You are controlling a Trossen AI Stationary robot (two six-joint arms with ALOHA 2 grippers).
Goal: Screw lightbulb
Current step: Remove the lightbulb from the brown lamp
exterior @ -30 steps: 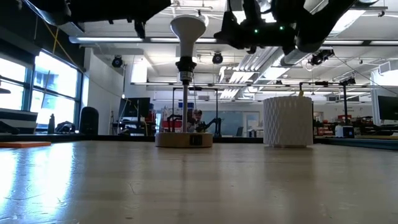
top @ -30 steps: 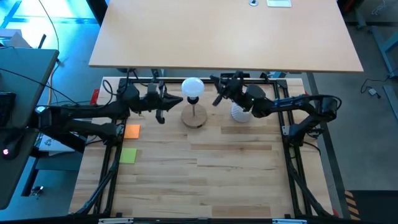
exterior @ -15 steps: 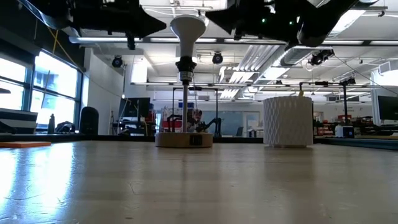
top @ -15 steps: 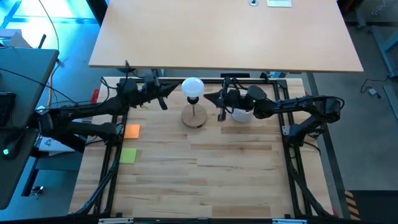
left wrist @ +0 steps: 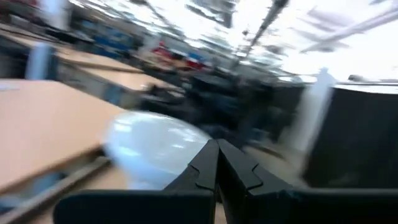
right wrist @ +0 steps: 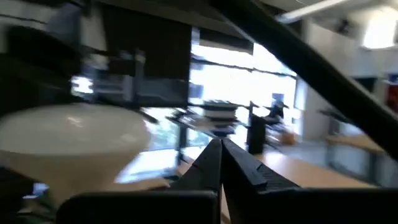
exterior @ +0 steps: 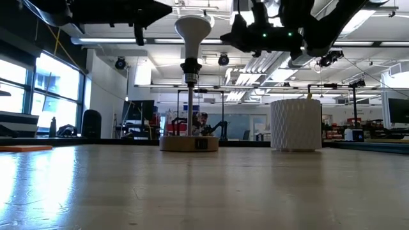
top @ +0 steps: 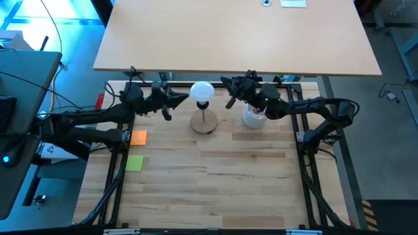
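Note:
The white lightbulb (top: 202, 91) sits upright in the black socket (exterior: 190, 67) atop a thin stem on a round wooden disc (top: 204, 123). The disc rests flat on the table. My left gripper (top: 186, 98) is shut and level, its tips close by the bulb's left side; the bulb (left wrist: 152, 149) shows just past its fingers (left wrist: 205, 165). My right gripper (top: 225, 85) is shut and hovers to the right of the bulb (right wrist: 68, 137), a gap away from it. My left gripper's shut tips come level from the table's left, very near the globe's left side (left wrist: 180, 155). I cannot tell whether they touch it.
A white latticed cup (exterior: 295, 124) stands right of the disc, under my right arm. Orange (top: 138, 137) and green (top: 134, 163) pads lie near the left frame rail. Bare wood lies toward the near edge.
My left gripper has rolled about its own axis and edged toward the bulb. My right gripper swung toward the table's near edge, then back toward the far edge, ending close to where it began. The bulb and its stand have kept still.

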